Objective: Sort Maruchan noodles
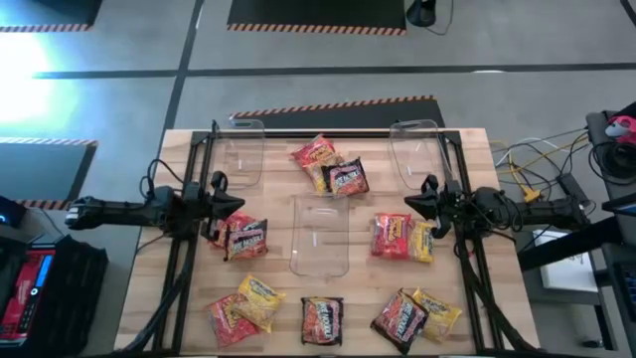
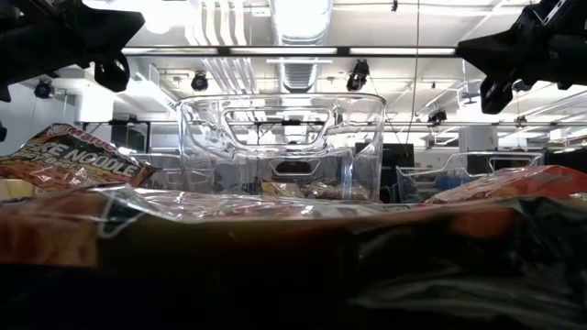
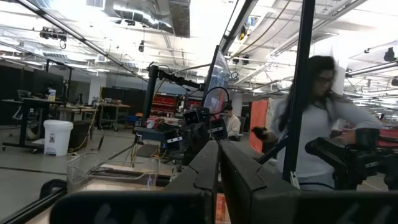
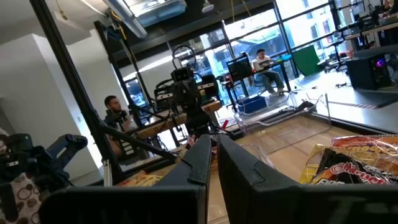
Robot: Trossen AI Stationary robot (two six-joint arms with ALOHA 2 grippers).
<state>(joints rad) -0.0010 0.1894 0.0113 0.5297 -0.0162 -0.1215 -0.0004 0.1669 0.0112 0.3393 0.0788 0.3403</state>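
Sorting hasn't started: from above, crinkly red, yellow and dark ramen packets (image 1: 328,165) lie scattered on the wooden table (image 1: 477,154), clear plastic bins (image 1: 320,235) empty. Wrist views: left gripper (image 3: 217,163) and right gripper (image 4: 213,155) closed, holding nothing.

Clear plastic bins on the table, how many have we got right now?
3. One clear bin sits at the far left of the table, one at the far right, and a longer one in the middle. Nothing seems to hide a fourth.
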